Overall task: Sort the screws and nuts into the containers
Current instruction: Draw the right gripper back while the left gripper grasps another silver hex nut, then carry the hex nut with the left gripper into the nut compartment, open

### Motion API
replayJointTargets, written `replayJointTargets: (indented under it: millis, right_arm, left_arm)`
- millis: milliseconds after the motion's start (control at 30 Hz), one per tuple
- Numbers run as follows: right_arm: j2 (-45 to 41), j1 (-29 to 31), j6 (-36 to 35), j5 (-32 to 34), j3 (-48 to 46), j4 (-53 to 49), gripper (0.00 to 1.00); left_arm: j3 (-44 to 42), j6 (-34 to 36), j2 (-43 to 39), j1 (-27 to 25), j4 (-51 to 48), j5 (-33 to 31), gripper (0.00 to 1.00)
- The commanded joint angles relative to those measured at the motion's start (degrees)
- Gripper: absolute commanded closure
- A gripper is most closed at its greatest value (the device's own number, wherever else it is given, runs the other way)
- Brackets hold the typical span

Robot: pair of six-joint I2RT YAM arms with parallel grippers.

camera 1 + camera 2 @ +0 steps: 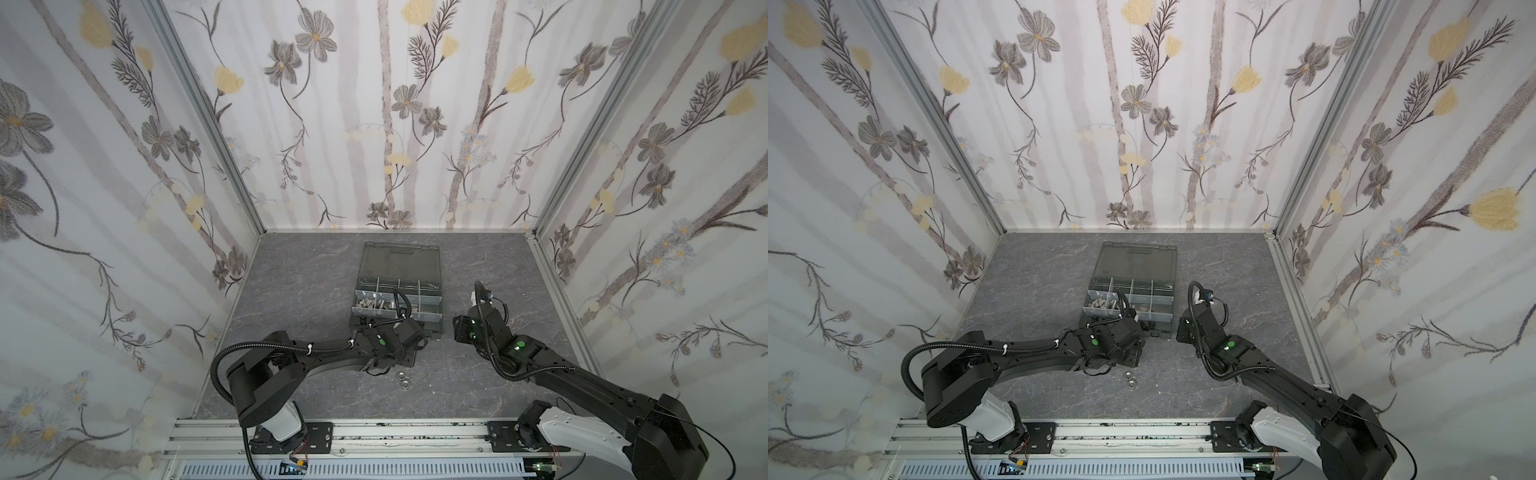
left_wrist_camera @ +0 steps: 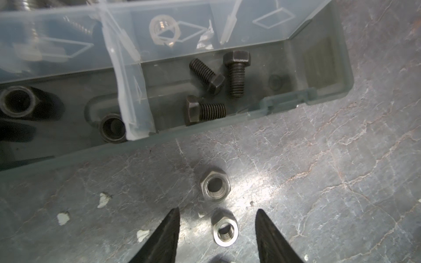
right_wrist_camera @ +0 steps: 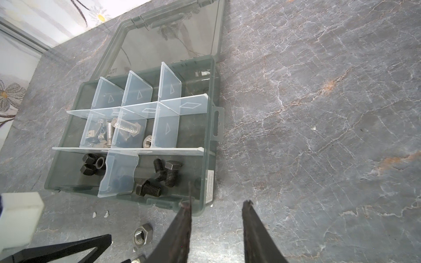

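The dark grey organiser case (image 1: 432,320) (image 1: 1165,266) lies open, its containers split by pale dividers. In the left wrist view my left gripper (image 2: 218,211) is open low over the table, its fingers either side of a silver nut (image 2: 224,230) without touching it. A second silver nut (image 2: 215,185) lies just beyond. Three black screws (image 2: 237,75) rest in the near corner container, black nuts (image 2: 112,127) in the one beside it. My right gripper (image 3: 216,202) is open and empty by the case's near corner. Silver screws (image 3: 123,127) fill a middle container.
Loose silver nuts (image 1: 401,379) (image 1: 1130,378) lie on the grey marbled table in front of the case. The smoky lid (image 1: 399,262) lies flat behind it. Small white flecks (image 2: 103,200) dot the table. Patterned walls enclose three sides.
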Motion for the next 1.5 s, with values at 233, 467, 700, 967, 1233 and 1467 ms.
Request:
replayJointTargets:
  millis: [233,467,700,967,1233,1467]
  right_arm:
    - [0.2,-0.1,0.8,-0.3,-0.3,2.4,0.61]
    - [0.3,-0.2,0.7,-0.5,-0.4,2.8,0.61]
    - [0.0,-0.3,0.8,-0.7,-1.2,3.0,0.62]
    - [-0.9,-0.5,1.2,-0.9,-2.7,3.5,0.62]
    - [-1.4,-0.8,1.2,-0.9,-3.4,3.8,0.62]
    - [-1.5,-0.9,1.4,-0.9,-3.9,3.7,0.61]
  left_arm:
    - [1.9,-2.6,4.4,-0.2,0.3,0.0,0.43]
    - [2.9,-3.2,6.9,-0.3,0.3,-0.6,0.48]
    - [2.9,-3.5,8.2,-0.6,0.3,-1.1,0.53]
    - [3.0,-3.3,9.4,-1.0,0.3,-2.6,0.62]
    - [3.0,-2.7,9.9,-1.4,0.3,-2.8,0.68]
    - [3.0,-2.1,9.2,-1.6,0.3,-2.7,0.74]
